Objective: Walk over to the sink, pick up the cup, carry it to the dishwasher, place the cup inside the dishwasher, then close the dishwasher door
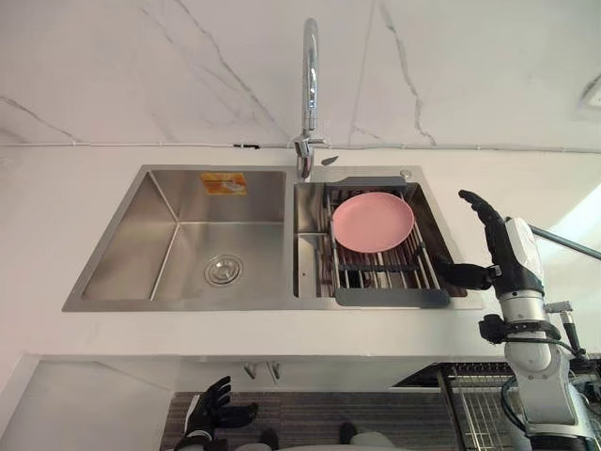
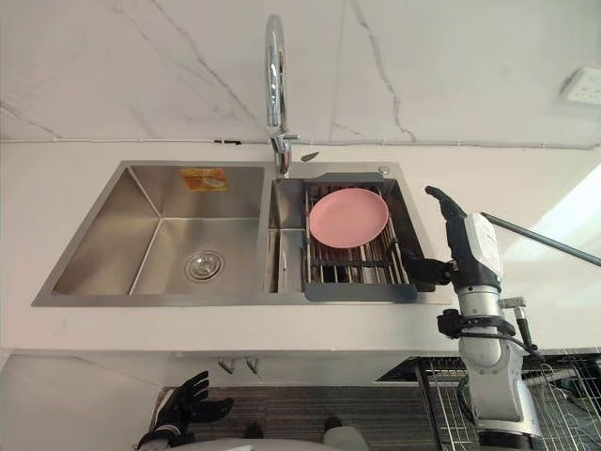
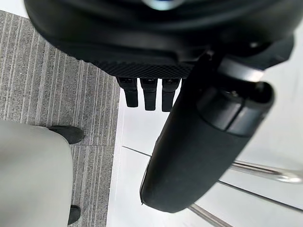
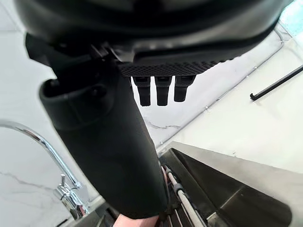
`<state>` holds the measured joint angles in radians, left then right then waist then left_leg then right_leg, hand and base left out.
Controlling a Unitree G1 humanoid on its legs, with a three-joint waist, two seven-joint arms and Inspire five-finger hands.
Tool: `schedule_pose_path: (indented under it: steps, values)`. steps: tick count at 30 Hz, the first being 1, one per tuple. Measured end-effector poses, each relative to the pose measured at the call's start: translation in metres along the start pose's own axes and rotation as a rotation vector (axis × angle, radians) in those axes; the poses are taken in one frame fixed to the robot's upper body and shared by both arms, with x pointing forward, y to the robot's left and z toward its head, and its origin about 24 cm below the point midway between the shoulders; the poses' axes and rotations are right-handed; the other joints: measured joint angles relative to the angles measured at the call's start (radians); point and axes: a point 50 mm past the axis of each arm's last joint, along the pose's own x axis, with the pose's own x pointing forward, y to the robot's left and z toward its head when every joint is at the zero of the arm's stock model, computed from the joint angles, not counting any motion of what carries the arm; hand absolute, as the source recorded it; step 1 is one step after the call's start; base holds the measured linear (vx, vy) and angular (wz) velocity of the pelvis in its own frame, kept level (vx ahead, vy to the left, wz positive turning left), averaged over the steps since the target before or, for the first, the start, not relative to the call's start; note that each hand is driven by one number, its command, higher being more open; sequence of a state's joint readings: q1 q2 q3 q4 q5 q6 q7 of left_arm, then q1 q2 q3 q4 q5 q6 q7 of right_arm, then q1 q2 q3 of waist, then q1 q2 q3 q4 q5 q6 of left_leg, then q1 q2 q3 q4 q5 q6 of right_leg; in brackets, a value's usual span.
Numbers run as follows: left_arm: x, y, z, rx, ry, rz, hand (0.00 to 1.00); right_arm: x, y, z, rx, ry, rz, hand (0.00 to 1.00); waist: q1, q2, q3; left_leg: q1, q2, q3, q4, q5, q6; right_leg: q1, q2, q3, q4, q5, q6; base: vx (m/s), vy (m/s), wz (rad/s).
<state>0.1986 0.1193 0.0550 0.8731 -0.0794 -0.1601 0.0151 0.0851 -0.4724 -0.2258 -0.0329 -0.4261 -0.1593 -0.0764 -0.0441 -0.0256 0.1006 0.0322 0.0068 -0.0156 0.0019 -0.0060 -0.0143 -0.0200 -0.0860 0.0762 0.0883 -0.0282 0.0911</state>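
Right hand [image 1: 496, 246], fingers spread, is the nearer; rack [image 1: 390, 297] with pink plate [image 1: 373, 222] at its nine o'clock, cup perhaps hidden.

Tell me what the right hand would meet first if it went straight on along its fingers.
Likely the marble wall behind the counter: the open right hand points back with nothing between, though depth is unclear.
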Motion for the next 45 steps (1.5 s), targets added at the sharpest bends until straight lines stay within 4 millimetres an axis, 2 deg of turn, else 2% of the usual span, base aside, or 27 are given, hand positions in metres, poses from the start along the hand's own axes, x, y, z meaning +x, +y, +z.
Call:
schedule_pose_path:
  steps: [15,23,31,42,43,45]
  values:
    - [0.000,-0.002,0.001,0.002,-0.004,-0.007,0.90,0.019,0.008,0.006,-0.221,-0.071,0.102,0.90,-0.001,0.001,0.000,-0.023,-0.005,-0.015,0.007,0.002,0.001,-0.013,-0.004,-0.016,0.000,-0.001,0.000,-0.01,-0.008,0.02]
    - [0.002,-0.008,0.004,0.010,-0.013,-0.025,0.90,0.026,0.019,0.008,-0.342,-0.105,0.162,0.90,0.002,0.007,0.011,-0.033,-0.009,-0.028,0.009,0.003,0.003,-0.015,-0.008,-0.027,-0.001,-0.001,0.001,0.00,-0.010,0.05]
    - [0.004,-0.018,0.009,0.012,-0.028,-0.051,0.90,0.036,0.023,0.012,-0.393,-0.119,0.136,0.90,0.002,0.011,0.040,-0.044,-0.011,-0.037,0.019,0.004,0.003,-0.016,-0.010,-0.036,0.000,-0.002,0.001,-0.01,-0.008,0.03]
    - [0.006,-0.022,0.017,0.024,-0.054,-0.062,0.90,0.048,0.026,0.016,-0.426,-0.126,0.105,0.90,0.009,0.018,0.079,-0.068,-0.014,-0.060,0.036,0.004,0.003,-0.022,-0.013,-0.057,0.000,-0.002,0.001,-0.01,-0.008,0.05]
    - [0.006,-0.022,0.017,0.021,-0.055,-0.061,0.90,0.049,0.026,0.016,-0.425,-0.123,0.102,0.30,0.009,0.018,0.079,-0.074,-0.015,-0.060,0.037,0.004,0.003,-0.027,-0.014,-0.057,0.000,-0.002,0.001,0.00,0.000,0.00]
    - [0.006,-0.021,0.017,0.017,-0.056,-0.059,0.90,0.052,0.026,0.016,-0.425,-0.116,0.096,0.30,0.009,0.018,0.080,-0.078,-0.015,-0.061,0.038,0.004,0.003,-0.030,-0.014,-0.058,0.000,-0.002,0.001,0.00,0.000,0.00]
